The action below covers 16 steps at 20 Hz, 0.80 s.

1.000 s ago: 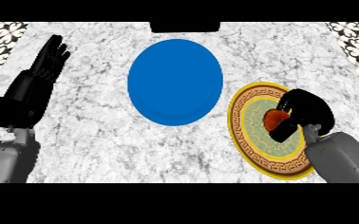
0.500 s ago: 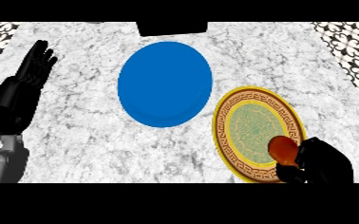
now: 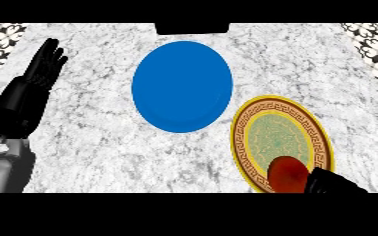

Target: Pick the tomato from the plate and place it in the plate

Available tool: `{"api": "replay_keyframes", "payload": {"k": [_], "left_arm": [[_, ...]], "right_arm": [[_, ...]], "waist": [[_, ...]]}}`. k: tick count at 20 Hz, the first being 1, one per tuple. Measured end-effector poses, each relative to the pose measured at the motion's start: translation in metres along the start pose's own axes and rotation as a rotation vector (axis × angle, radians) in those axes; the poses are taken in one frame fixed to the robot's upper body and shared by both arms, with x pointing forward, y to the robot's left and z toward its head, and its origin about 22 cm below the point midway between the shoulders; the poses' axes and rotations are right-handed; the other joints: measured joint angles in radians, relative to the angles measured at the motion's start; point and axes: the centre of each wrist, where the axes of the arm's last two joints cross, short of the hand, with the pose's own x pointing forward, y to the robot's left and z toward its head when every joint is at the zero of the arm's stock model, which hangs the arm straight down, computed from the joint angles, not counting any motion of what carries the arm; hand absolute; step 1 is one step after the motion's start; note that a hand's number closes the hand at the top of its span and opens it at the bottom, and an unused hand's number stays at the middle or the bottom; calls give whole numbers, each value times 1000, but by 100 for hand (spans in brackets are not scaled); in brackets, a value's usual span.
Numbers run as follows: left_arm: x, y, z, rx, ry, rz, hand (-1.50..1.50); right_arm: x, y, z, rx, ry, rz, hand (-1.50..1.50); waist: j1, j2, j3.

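In the head view the right robot hand [image 3: 332, 182] holds the tomato [image 3: 288, 175] low over the near edge of the gold plate [image 3: 319, 130], so I think it must next carry it to the blue plate [image 3: 181, 86], while the left robot hand [image 3: 38, 80] rests open on the left.

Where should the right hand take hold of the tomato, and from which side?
Grip the tomato across its round body, coming from the lower right, where the right hand already holds it. It is held above the near rim of the gold-patterned plate, its far side open toward the blue plate.
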Motion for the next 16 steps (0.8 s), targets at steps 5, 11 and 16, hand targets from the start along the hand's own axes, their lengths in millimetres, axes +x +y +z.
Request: {"api": "replay_keyframes", "payload": {"k": [5, 11, 16], "left_arm": [[1, -8, -5, -15, -14, 7, 0], [8, -11, -13, -36, -22, 12, 0], [13, -17, -17, -52, -30, 15, 0]], "right_arm": [[40, -22, 24, -111, -107, -182, 150], [90, -23, 21, -147, -207, -258, 150], [125, -15, 1, -140, -251, -260, 150]], "waist": [[26, 7, 1], [49, 14, 2], [62, 17, 2]]}}
